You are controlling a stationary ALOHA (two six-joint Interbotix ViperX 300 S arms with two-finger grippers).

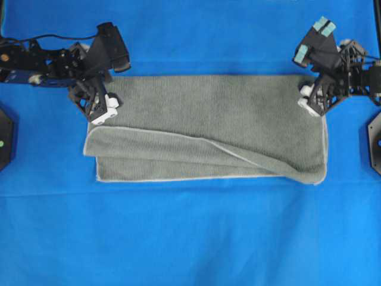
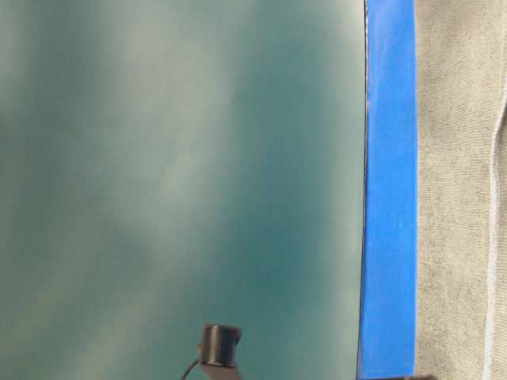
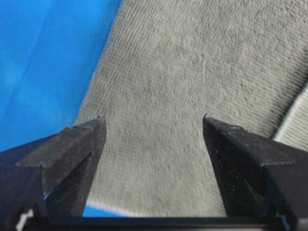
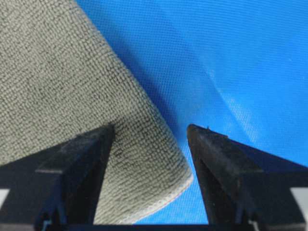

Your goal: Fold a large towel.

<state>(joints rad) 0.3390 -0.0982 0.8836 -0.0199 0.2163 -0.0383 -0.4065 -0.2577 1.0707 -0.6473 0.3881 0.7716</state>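
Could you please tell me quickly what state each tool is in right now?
Left tool: open, empty, over the grey-green fuzzy microfibre towel.
Right tool: open, empty, at the towel's corner.

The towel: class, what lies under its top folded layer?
Under the towel top layer, a lower layer of the same cloth shows along the front edge, on the blue sheet. Anything deeper is covered.

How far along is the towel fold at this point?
Done: the towel is doubled lengthwise once, its pale hem running unevenly across the top layer. In hand: nothing; the left gripper and right gripper are both open over the far corners. Left: likely tidying that skewed edge and folding again.
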